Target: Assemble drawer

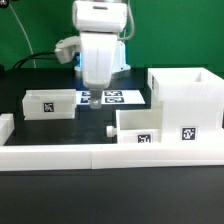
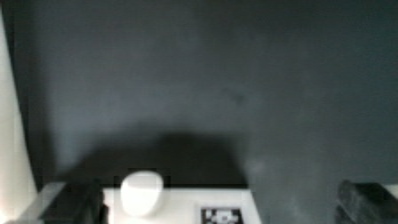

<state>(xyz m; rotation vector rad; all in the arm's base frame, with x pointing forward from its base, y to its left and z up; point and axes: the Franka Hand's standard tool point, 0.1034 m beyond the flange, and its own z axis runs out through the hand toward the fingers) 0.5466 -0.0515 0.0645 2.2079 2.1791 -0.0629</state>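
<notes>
Nearest in the exterior view, the long low wall strip (image 1: 60, 152), laid across the front of the counter (image 1: 100, 195). Just behind it, one shallow drawer tray (image 1: 150, 125), partly slid into the housing, tags facing the camera, small knob (image 1: 108, 131) pointing toward the exterior view's left. Further back on the exterior view's left, the second tray (image 1: 50, 103), loose and well apart from the first. On the exterior view's right, the tall boxy housing (image 1: 185, 90), upright, with the near tray partly slid into it. Between the two trays and a little behind the near one, the end effector (image 1: 88, 101), hanging low over the dark counter, spread wide and gripping nothing. In the wrist view, dark fingertips (image 2: 71, 205) far apart, with what looks like that white knob showing between them, untouched. Behind the end effector, the marker board (image 1: 112, 97), flat on the counter. Judged from this layout: partway through the assembly, no tray fully seated yet. Left to do: push the near tray home, then grasp the second tray, line it up with the housing's open side and push it home.
</notes>
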